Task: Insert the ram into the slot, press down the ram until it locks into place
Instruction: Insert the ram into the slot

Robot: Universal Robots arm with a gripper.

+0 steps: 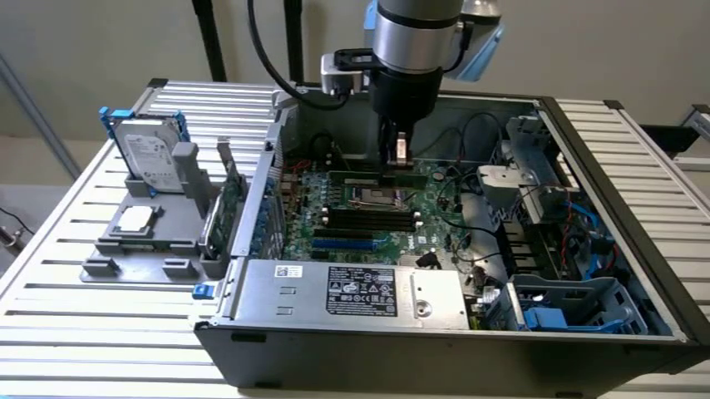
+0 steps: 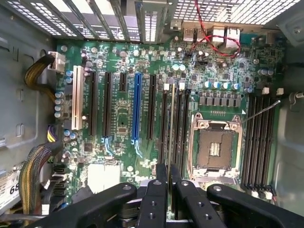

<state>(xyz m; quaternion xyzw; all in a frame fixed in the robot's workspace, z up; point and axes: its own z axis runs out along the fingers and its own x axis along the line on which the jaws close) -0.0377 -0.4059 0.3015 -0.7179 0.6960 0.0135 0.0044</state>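
My gripper (image 1: 396, 162) hangs inside the open computer case, over the motherboard (image 1: 444, 237). Its black fingers (image 2: 156, 199) are shut on the ram (image 2: 171, 123), which the wrist view sees edge-on as a thin line. In the exterior view the ram (image 1: 372, 179) is a green strip held level beyond the square processor socket (image 1: 372, 197). Several parallel black slots (image 1: 367, 220) lie nearer the front of the case. In the wrist view the ram runs along the same direction as the slots (image 2: 184, 123) and lies over them. I cannot tell whether it touches one.
A blue socket (image 2: 137, 109) and a white one (image 2: 78, 99) lie beside the slots. The silver processor socket (image 2: 216, 147) sits between two slot groups. The power supply (image 1: 355, 287), a drive cage (image 1: 577, 303) and cables crowd the case. A hard drive (image 1: 150, 162) stands outside it.
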